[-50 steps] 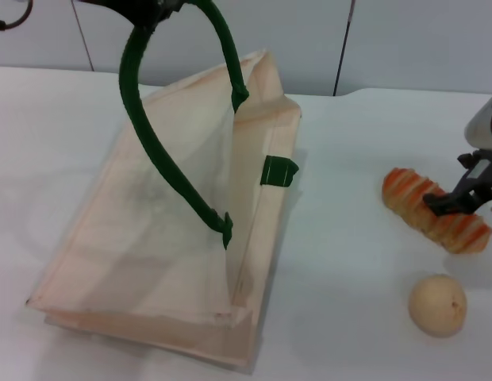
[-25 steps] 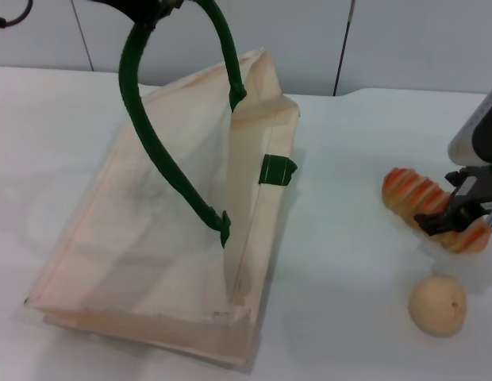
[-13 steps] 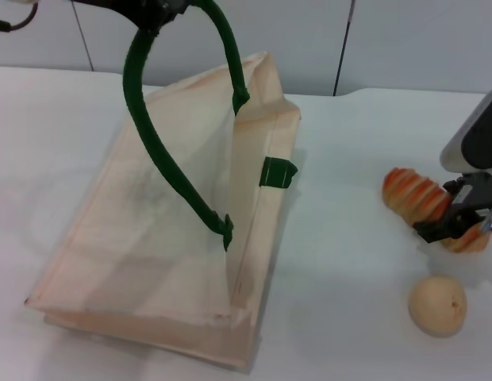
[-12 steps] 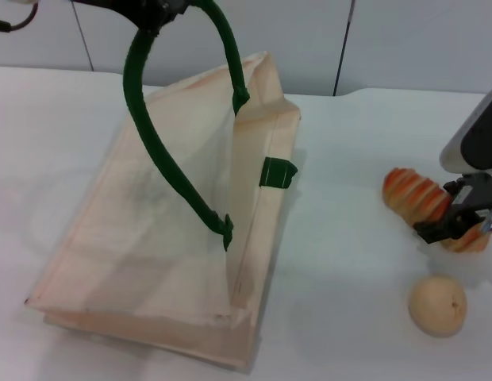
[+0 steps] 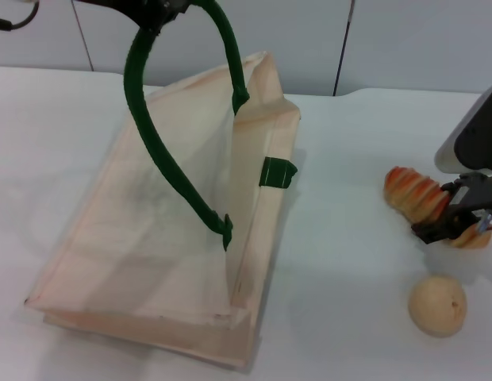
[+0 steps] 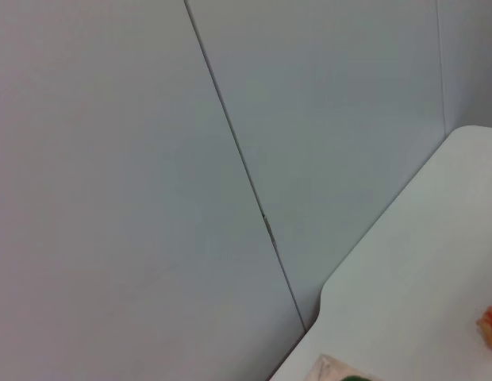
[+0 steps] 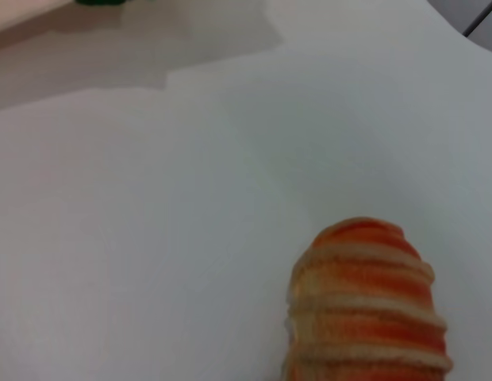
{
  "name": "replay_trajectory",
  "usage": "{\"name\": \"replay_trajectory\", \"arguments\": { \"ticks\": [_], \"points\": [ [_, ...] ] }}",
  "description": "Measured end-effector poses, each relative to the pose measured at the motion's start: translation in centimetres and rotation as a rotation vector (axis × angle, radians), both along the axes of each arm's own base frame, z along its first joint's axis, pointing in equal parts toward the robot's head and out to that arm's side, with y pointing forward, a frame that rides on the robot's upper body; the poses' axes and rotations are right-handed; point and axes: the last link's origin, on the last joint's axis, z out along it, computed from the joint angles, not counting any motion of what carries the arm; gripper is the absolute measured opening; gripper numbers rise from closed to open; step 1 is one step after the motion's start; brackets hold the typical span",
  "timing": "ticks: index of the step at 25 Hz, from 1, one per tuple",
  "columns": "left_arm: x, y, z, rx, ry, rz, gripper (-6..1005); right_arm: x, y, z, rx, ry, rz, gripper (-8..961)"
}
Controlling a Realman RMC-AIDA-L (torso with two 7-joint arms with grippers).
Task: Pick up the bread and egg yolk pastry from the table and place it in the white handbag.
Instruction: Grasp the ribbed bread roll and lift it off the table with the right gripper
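Note:
The bread (image 5: 413, 193), a tan loaf with orange-red stripes, lies on the table at the right. Its striped end fills the bottom of the right wrist view (image 7: 365, 309). My right gripper (image 5: 455, 222) is down on the loaf's near end. The egg yolk pastry (image 5: 437, 304), a smooth pale-tan ball, sits on the table just in front of the loaf, apart from it. The white handbag (image 5: 159, 238) lies in the middle. My left gripper (image 5: 155, 8) is shut on its dark green handle (image 5: 151, 135) and holds it up, so the bag's mouth is lifted.
The white table (image 5: 349, 262) runs to a grey panelled wall (image 5: 389, 40) at the back. A second green handle tab (image 5: 278, 171) shows on the bag's right side. The left wrist view shows mostly the wall (image 6: 190, 175) and a table corner (image 6: 420, 270).
My right gripper has come down and moved a little left along the loaf's near end. The loaf, the ball and the bag have stayed put. The left gripper still holds the handle up.

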Motion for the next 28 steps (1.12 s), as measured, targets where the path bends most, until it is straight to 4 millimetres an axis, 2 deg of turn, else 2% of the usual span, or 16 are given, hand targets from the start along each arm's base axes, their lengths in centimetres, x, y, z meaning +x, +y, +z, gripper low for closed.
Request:
{"name": "replay_trajectory", "arguments": {
  "ticks": [12, 15, 28],
  "points": [
    [-0.09, -0.01, 0.03, 0.001, 0.002, 0.002, 109, -0.36, 0.26, 0.21, 0.011, -0.002, 0.013, 859],
    [-0.03, 0.01, 0.04, 0.001, 0.002, 0.000, 109, -0.41, 0.33, 0.26, 0.015, -0.001, 0.011, 740],
    [-0.02, 0.02, 0.05, 0.002, 0.001, -0.001, 109, -0.58, 0.71, 0.56, 0.037, -0.032, 0.006, 632]
  ]
}}
